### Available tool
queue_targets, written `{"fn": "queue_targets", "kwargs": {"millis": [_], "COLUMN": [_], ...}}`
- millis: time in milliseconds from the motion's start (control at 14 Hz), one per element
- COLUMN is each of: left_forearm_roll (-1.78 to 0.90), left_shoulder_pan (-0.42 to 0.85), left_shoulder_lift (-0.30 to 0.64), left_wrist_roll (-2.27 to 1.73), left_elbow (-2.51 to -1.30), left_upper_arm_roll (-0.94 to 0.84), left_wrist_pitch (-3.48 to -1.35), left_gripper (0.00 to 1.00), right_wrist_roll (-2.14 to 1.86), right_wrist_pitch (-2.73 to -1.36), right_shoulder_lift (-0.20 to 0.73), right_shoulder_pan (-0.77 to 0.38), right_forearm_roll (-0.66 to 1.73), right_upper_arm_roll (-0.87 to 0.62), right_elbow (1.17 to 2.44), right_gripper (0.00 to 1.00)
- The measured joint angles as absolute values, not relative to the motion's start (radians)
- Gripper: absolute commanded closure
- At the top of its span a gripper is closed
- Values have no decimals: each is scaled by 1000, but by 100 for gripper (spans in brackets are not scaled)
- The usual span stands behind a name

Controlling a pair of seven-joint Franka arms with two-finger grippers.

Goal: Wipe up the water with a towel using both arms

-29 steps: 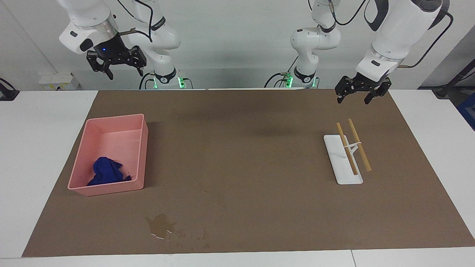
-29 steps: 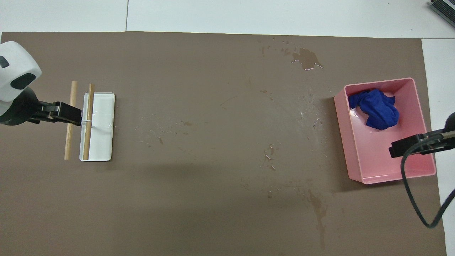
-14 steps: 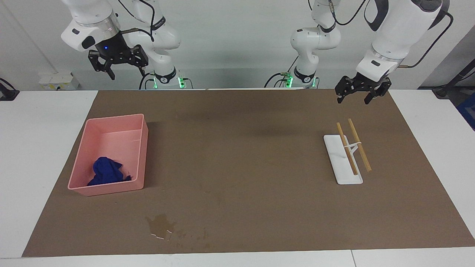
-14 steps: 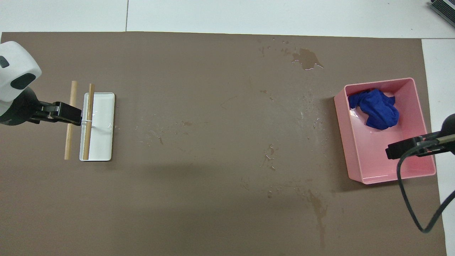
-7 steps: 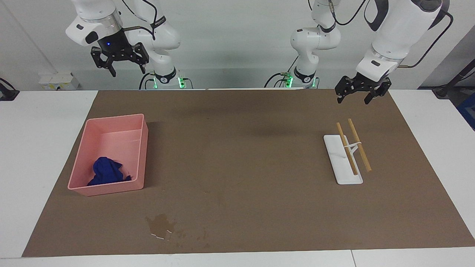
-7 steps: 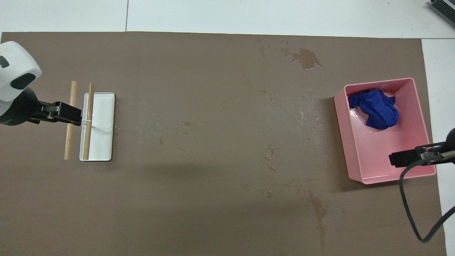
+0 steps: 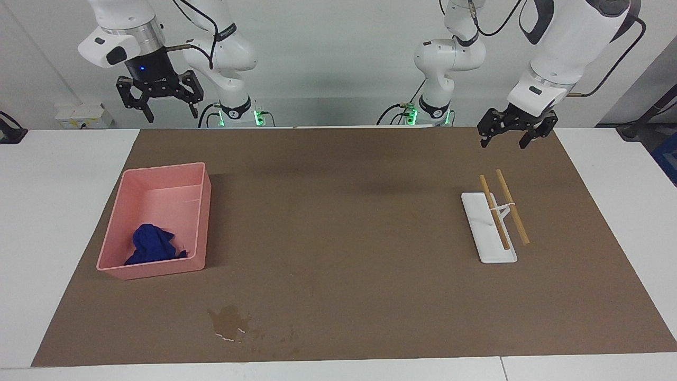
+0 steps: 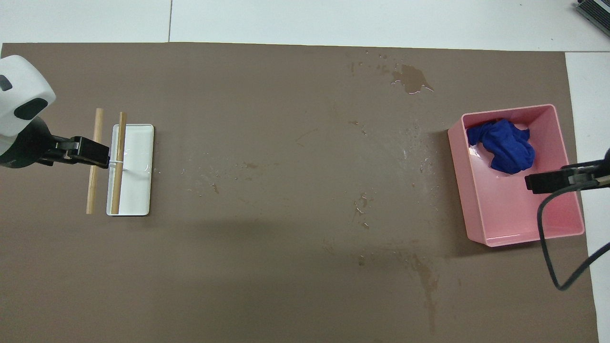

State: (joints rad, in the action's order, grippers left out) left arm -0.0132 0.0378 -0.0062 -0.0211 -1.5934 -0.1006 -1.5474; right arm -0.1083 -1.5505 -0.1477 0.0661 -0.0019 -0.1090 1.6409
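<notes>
The royal-blue towel lies crumpled in the pink tray, at the tray's end farther from the robots. The largest patch of water darkens the brown mat near the table edge farthest from the robots. Fainter streaks lie nearer to the robots. My right gripper hangs high and open, empty, over the tray's outer side. My left gripper waits open and empty above the mat, over the wooden sticks.
A white stand with two wooden sticks resting on it sits toward the left arm's end of the mat. A black cable hangs from the right arm beside the tray.
The right gripper has moved slightly away from the robots and turned a little, still open. Towel, tray, water and the left arm have not moved.
</notes>
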Motion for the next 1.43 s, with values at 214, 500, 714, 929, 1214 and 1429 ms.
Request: {"fn": "queue_targets", "kwargs": {"millis": [214, 500, 714, 929, 1214, 1429], "left_forearm_roll": [-13, -13, -13, -13, -13, -13], "left_shoulder_pan": [38, 38, 38, 38, 38, 38], "left_shoulder_lift": [-6, -6, -6, -6, -6, -6], "left_wrist_roll": [-21, -21, -21, -21, -21, -21], "left_elbow": [-1593, -1593, -1593, -1593, -1593, -1593], "left_upper_arm_roll": [-101, -101, -101, -101, -101, -101], "left_wrist_pitch": [-1547, -1547, -1547, -1547, -1547, -1547], "left_gripper": [0, 0, 0, 0, 0, 0], "right_wrist_roll": [-109, -109, -109, -109, -109, -109], "right_wrist_pitch": [-1538, -1500, -1489, -1487, -1486, -1485], "right_shoulder_lift": [-95, -25, -22, -22, -22, -22], "right_shoulder_pan": [56, 52, 45, 45, 44, 42], "right_forearm_roll": [-17, -27, -27, -27, -27, -27], "right_upper_arm_roll": [-110, -111, -112, -112, -112, -112], "right_elbow": [1574, 1482, 1479, 1479, 1480, 1481], "right_gripper": [0, 0, 0, 0, 0, 0]}}
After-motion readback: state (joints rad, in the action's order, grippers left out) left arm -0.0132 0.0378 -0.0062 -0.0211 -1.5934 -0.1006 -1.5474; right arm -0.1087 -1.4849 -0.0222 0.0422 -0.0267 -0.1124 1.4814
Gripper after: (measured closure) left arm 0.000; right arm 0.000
